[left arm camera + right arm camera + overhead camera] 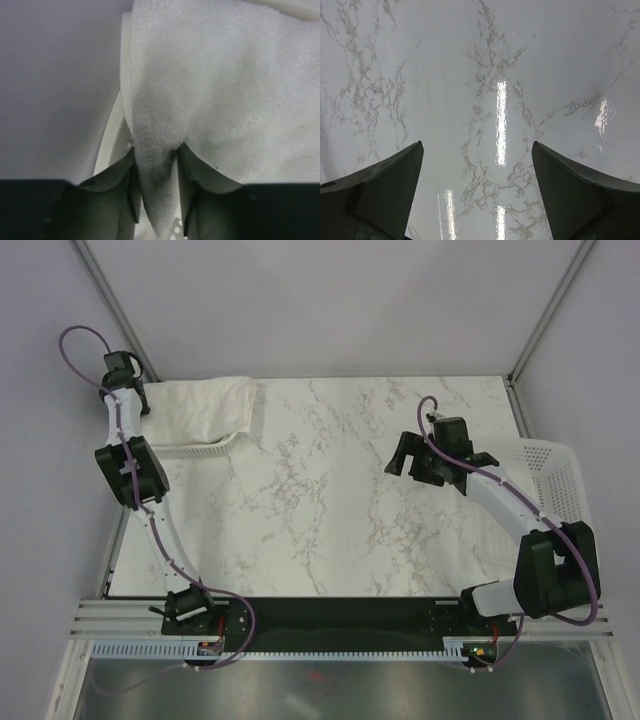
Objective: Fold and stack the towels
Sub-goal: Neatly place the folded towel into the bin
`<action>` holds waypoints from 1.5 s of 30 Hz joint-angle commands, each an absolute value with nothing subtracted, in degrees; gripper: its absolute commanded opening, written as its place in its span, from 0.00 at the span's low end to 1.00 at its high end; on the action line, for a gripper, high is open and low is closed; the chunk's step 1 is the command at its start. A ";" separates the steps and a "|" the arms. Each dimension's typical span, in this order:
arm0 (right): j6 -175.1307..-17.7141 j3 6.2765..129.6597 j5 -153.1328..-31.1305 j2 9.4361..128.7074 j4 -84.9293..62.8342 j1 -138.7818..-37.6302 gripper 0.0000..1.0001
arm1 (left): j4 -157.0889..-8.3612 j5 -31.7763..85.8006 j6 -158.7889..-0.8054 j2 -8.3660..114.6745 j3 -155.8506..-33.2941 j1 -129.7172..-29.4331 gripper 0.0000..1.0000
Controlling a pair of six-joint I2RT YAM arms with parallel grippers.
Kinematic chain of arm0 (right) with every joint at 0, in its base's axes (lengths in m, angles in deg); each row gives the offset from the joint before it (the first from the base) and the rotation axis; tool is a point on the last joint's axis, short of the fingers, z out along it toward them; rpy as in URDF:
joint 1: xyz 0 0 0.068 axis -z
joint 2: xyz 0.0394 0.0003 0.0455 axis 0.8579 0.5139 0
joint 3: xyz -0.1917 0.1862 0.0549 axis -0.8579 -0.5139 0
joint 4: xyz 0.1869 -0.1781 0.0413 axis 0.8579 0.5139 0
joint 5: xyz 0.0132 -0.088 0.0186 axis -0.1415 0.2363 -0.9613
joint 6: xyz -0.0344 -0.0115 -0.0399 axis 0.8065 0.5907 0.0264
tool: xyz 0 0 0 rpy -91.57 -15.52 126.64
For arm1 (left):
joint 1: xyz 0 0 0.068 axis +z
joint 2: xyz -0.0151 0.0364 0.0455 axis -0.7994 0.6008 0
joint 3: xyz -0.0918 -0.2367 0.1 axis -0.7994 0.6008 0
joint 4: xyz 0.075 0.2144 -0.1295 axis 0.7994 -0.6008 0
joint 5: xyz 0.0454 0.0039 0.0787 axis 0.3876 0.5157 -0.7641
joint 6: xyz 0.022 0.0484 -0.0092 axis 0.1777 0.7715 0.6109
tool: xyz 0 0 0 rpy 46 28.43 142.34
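A white fluffy towel (205,405) lies bunched over a white mesh basket (200,450) at the far left corner of the table. My left gripper (130,370) is at the towel's left end. In the left wrist view a fold of the towel (210,80) hangs between the parted fingers of the left gripper (156,148). The fold touches both tips, and a gap shows beside the right finger lower down. My right gripper (405,455) hovers over the marble right of centre. Its fingers stand wide open with nothing between them (477,145).
A second white mesh basket (555,475) sits at the table's right edge, beside the right arm. Grey walls close in on the left and behind the table. The marble tabletop (320,490) spans the middle.
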State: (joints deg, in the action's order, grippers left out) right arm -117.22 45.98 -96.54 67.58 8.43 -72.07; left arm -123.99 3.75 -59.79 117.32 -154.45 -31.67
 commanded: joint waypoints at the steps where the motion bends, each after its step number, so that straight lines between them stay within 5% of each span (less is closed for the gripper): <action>1: -116.77 46.91 -96.71 68.85 6.38 -72.09 0.98 | -120.34 1.35 -59.52 117.67 -158.28 -31.98 0.46; 5: -116.85 47.35 -96.44 68.85 6.46 -72.09 0.98 | -120.25 1.86 -61.62 115.39 -158.02 -32.95 0.63; 7: -116.94 47.70 -96.36 68.06 6.99 -72.09 0.98 | -120.25 -0.21 -61.98 113.28 -157.67 -34.79 0.99; 24: -116.85 54.39 -91.17 56.30 16.92 -72.09 0.98 | -115.34 -7.87 -68.57 101.42 -136.67 -45.60 1.00; 31: -115.02 53.77 -89.51 52.07 18.41 -72.09 0.98 | -113.21 6.15 -74.89 95.26 -130.51 -49.81 1.00; 40: -113.16 58.24 -89.06 49.95 23.68 -72.09 0.98 | -115.32 2.13 -78.14 83.85 -124.36 -63.18 1.00; 45: -112.99 60.27 -90.64 49.96 26.15 -72.09 0.98 | -116.21 16.16 -81.31 71.46 -117.62 -66.95 1.00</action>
